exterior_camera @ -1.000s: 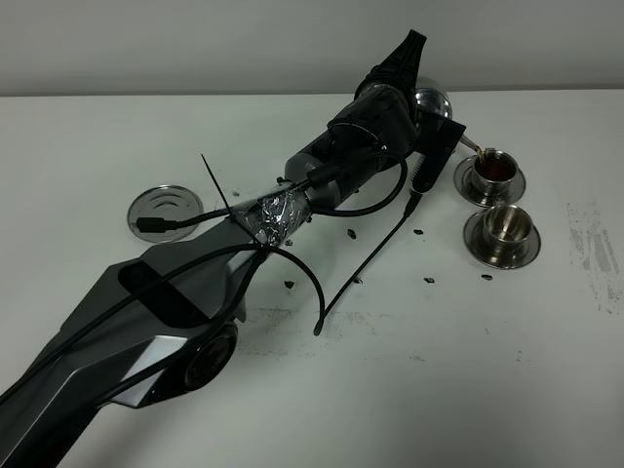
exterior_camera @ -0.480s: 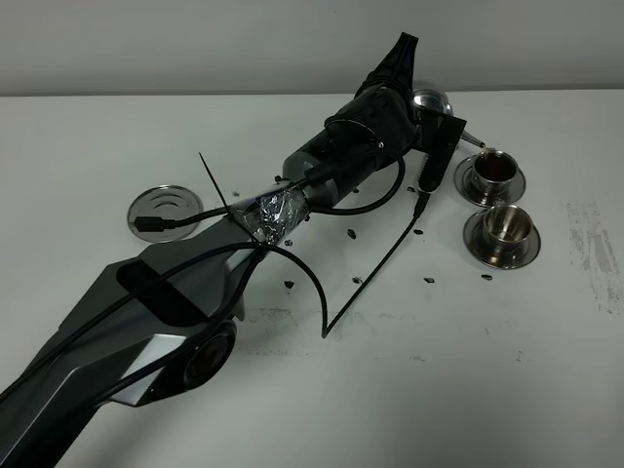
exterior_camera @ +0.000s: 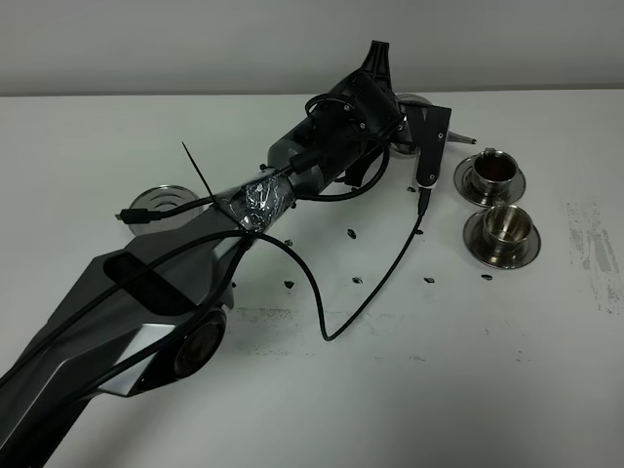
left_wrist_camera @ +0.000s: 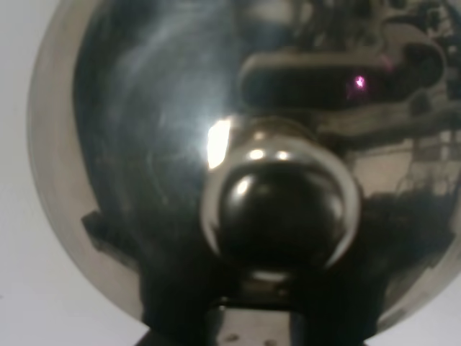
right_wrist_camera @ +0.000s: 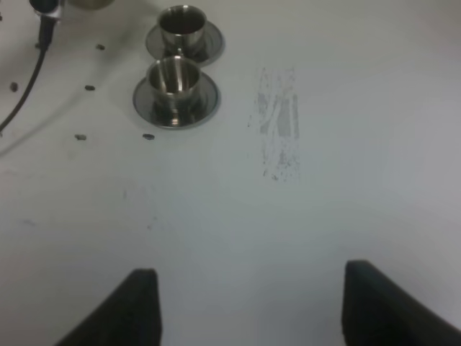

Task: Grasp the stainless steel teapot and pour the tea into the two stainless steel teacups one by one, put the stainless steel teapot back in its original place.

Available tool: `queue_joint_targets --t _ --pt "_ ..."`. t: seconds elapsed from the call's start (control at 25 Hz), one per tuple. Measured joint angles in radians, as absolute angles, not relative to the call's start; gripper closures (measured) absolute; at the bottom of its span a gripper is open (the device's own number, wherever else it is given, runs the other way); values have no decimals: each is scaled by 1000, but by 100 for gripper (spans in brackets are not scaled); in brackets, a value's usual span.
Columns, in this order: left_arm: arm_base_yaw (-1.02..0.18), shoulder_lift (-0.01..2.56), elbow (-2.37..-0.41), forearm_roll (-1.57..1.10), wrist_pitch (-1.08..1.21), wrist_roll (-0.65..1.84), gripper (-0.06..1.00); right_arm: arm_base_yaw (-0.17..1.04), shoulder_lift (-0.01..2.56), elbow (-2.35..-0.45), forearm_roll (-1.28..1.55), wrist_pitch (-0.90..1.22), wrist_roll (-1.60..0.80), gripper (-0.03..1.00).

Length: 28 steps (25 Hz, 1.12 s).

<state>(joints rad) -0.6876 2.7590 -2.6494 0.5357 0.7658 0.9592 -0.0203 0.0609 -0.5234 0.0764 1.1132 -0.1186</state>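
My left gripper [exterior_camera: 417, 125] is shut on the stainless steel teapot [exterior_camera: 417, 98] and holds it above the table, left of the cups. The arm hides most of the pot; its thin spout [exterior_camera: 465, 137] points toward them. The left wrist view is filled by the domed lid [left_wrist_camera: 137, 144] and its knob [left_wrist_camera: 277, 209]. The far teacup [exterior_camera: 491, 172] holds reddish-brown tea; the near teacup [exterior_camera: 505, 226] looks empty. Both stand on saucers and show in the right wrist view, far [right_wrist_camera: 183, 23] and near [right_wrist_camera: 174, 81]. The round steel disc [exterior_camera: 161, 203] lies at left, partly behind the arm. My right gripper [right_wrist_camera: 256, 310] is open and empty.
A loose black cable [exterior_camera: 385, 268] hangs from the left arm onto the table. Small dark specks [exterior_camera: 357, 279] lie scattered in front of the cups. A grey scuff mark [exterior_camera: 593, 244] is right of the cups, also in the right wrist view [right_wrist_camera: 279, 122].
The teapot has tipped back from the far cup and moved left and down with the left arm. The stream of tea has stopped. The cups have not moved.
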Motion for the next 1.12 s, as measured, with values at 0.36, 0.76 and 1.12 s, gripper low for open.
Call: queue_joint_targets --t 0.36,0.76,1.12 --pt "-672 2575 -2434 349 773 920 77 -20 61 -523 76 1113 -119 44" --pt "-659 2460 -2220 161 806 697 77 -20 61 -523 76 1113 -119 44" --pt "-658 2460 -2220 118 901 554 77 -20 61 -523 73 1113 -119 44"
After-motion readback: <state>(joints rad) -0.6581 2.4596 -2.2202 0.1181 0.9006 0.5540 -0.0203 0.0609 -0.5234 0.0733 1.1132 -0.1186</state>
